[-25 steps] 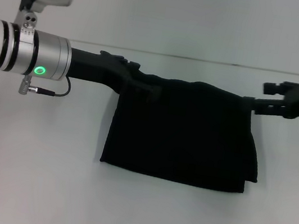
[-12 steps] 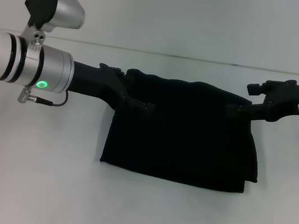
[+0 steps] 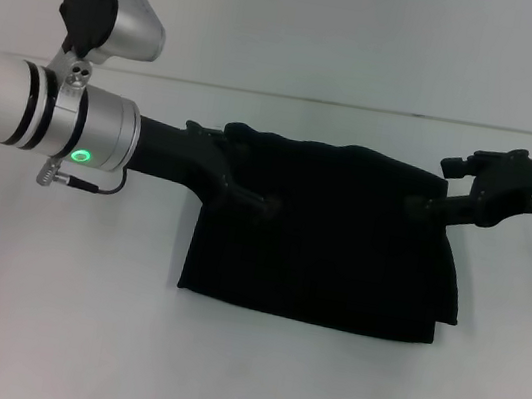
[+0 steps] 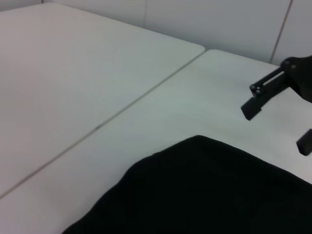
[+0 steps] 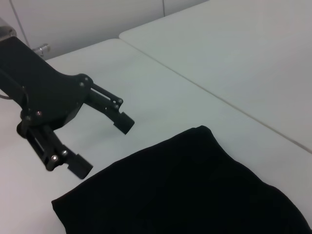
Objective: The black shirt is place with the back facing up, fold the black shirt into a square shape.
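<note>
Head view is showing the table [image 3: 43,326] lying white and wide, with a seam running across its far part; on it, at centre, the shirt [image 3: 325,239] is lying as a compact black block, roughly rectangular, plain side up, no lettering showing; its near edge is reading thick, as if stacked in layers, though black on black is hiding the folds. The left gripper [image 5: 100,141] is sitting at the shirt's far-left corner, and the right wrist view is showing its fingers spread wide and holding nothing, just beside the cloth edge and apparently clear of it. The right gripper [image 4: 275,119] is sitting at the far-right corner, its fingers likewise parted and empty, above the table just off the cloth.

Judging by this, the folding is looking far along, with the last fold laid down and both grippers already open and empty; the block is appearing wider than deep, so one more fold across may be needed. The next move is calling for lifting both grippers clear without snagging the top layer, then checking the shape.
</note>
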You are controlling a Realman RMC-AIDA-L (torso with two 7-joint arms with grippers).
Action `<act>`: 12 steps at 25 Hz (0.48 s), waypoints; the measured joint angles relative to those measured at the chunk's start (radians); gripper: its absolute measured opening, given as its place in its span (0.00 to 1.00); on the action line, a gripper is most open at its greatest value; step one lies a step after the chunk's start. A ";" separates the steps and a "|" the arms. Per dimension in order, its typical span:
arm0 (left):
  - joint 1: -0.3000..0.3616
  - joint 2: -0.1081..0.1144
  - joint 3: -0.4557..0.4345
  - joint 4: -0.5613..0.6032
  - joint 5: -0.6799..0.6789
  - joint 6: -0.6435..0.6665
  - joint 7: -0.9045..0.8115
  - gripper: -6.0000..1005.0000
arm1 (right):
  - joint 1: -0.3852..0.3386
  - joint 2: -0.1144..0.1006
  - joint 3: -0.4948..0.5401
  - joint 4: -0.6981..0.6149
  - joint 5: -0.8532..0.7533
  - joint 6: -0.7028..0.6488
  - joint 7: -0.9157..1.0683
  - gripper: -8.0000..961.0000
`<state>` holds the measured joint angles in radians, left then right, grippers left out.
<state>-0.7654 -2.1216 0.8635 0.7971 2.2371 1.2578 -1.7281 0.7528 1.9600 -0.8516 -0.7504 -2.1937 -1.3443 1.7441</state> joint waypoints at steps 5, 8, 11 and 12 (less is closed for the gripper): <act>0.000 0.003 -0.007 0.013 0.009 0.030 -0.005 0.95 | -0.001 0.004 -0.002 -0.003 0.000 -0.002 0.000 0.96; 0.004 0.005 -0.010 0.020 0.010 0.034 -0.007 0.95 | -0.003 0.007 -0.003 -0.003 0.000 0.002 0.000 0.96; 0.012 0.006 -0.015 0.031 0.010 0.036 -0.008 0.95 | -0.010 0.007 -0.001 -0.003 0.000 0.002 0.000 0.96; 0.013 0.006 -0.017 0.034 0.010 0.038 -0.009 0.95 | -0.012 0.006 0.001 -0.003 0.000 0.001 0.000 0.96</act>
<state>-0.7522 -2.1153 0.8464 0.8307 2.2473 1.2955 -1.7366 0.7410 1.9660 -0.8508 -0.7533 -2.1935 -1.3431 1.7441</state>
